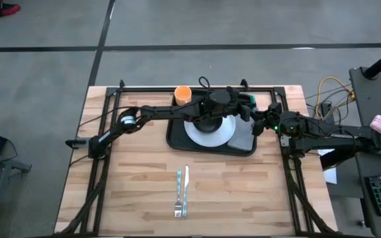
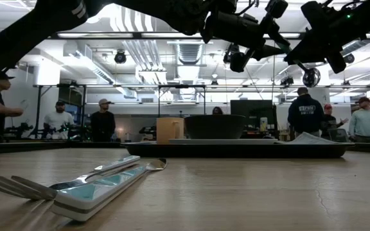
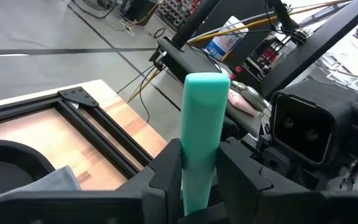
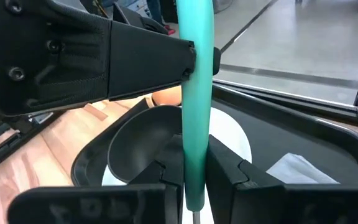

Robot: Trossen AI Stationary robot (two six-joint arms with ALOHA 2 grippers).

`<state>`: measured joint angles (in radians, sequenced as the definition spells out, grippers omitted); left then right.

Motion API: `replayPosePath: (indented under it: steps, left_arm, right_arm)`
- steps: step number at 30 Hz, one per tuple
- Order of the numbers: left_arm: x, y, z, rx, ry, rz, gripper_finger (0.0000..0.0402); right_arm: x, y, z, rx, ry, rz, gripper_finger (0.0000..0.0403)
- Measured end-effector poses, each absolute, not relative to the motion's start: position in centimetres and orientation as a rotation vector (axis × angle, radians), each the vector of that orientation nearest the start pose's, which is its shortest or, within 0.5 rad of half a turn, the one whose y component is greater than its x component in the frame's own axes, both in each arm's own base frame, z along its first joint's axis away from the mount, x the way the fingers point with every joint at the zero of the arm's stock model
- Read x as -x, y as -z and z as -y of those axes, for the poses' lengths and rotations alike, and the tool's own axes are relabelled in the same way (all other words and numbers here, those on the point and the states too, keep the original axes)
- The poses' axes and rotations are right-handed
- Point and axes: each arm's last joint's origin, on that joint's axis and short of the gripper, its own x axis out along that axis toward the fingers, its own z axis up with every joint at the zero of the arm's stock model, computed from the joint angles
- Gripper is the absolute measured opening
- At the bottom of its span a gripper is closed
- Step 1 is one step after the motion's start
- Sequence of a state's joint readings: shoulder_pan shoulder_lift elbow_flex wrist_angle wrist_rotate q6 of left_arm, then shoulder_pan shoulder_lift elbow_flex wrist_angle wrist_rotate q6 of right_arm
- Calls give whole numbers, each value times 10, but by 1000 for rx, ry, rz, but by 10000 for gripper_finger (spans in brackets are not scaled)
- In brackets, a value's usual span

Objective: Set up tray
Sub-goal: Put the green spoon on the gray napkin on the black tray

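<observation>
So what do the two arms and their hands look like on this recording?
Both arms are dark, near-black jointed links. The left arm carries a silver band at one joint, the right arm a small green light. Each hand, left and right, has two blocky matte black fingers. Loose cables lie beside the right arm's base.

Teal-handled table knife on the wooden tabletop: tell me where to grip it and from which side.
Grip the teal-handled table knife by its thick teal handle, the end away from the black tray. Come straight down from above, since it lies flat. The fork lies close alongside, so finger room on that side looks tight.
</observation>
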<state>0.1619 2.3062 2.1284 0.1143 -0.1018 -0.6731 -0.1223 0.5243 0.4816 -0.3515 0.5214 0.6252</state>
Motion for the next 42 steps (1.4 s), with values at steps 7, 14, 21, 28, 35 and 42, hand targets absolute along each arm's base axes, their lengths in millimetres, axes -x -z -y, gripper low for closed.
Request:
replayPosePath:
  steps: [7, 14, 21, 28, 35, 42]
  left_arm:
    - [-537, -310, -93, 673, -258, 26, 56]
    - [-534, -314, -100, 666, -250, 31, 164]
    - [-513, -339, -111, 621, -298, -41, 284]
    - [-472, -392, -105, 331, -299, -118, 295]
    - [-415, -443, -94, 134, -289, -97, 271]
    - [-350, -463, -81, 54, -310, -79, 239]
  right_arm:
    - [-122, -251, 30, -521, 733, -176, 28]
    - [-121, -252, 30, -566, 754, -161, 27]
    - [-119, -246, 32, -699, 809, -148, 27]
    - [-123, -217, 36, -979, 894, -157, 27]
    - [-136, -177, 44, -1192, 845, -90, 27]
    - [-133, -149, 52, -1265, 875, -53, 27]
